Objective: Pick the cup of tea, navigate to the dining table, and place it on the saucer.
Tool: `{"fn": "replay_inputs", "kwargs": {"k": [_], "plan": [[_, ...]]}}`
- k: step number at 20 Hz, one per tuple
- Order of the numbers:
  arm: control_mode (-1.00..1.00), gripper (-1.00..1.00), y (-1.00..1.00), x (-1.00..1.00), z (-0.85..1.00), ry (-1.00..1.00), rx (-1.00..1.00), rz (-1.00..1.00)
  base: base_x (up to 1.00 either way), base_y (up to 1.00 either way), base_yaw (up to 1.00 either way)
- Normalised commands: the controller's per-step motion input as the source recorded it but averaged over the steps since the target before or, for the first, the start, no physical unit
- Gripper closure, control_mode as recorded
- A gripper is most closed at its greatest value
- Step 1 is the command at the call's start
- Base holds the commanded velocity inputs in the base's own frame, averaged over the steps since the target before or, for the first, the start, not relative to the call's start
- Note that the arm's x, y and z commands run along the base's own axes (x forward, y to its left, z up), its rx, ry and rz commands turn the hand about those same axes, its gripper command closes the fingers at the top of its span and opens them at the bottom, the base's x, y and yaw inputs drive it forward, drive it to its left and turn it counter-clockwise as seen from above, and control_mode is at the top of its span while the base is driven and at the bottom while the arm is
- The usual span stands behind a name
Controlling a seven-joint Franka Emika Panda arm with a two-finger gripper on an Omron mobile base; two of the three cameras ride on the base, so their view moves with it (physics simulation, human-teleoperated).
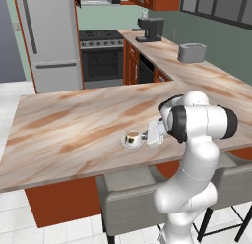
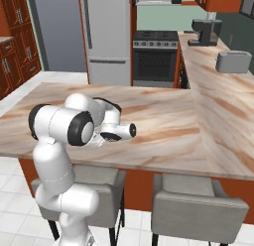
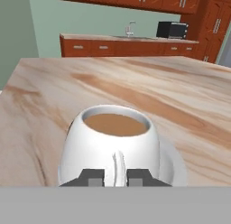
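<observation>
The jaws stand narrowly apart, one dark fingertip on each side of the cup's thin handle. Whether the pads press on the handle or stand just clear of it cannot be told.

The cup of tea sits directly ahead of the jaws, at 12 o'clock in the hand view, its handle pointing back at the hand and its brown liquid visible from above. The cup rests upright on the saucer, whose white rim shows at the cup's 3 o'clock side in that view.

In the left base view the hand lies low and level over the desk, reaching toward 9 o'clock, with the cup of tea on the saucer just beyond it near the desk's front edge. The arm rises from between two grey chairs, bends forward at the elbow and folds the wrist sideways.

Beyond the desk stand a toaster, a coffee machine, an oven and a refrigerator.
</observation>
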Motion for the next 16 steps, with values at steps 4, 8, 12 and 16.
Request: {"fn": "replay_inputs", "kwargs": {"k": [4,8,12,16], "plan": [[-1.0,-1.0,0.0,0.0,0.0,0.0,0.0,0.0,0.0,0.0,0.0],[-1.0,-1.0,0.0,0.0,0.0,0.0,0.0,0.0,0.0,0.0,0.0],[-1.0,-1.0,0.0,0.0,0.16,0.0,-0.01,0.0,0.0,0.0,0.0],[-1.0,-1.0,0.0,-0.05,0.97,0.0,-0.03,-0.02,0.0,0.0,0.0]]}}
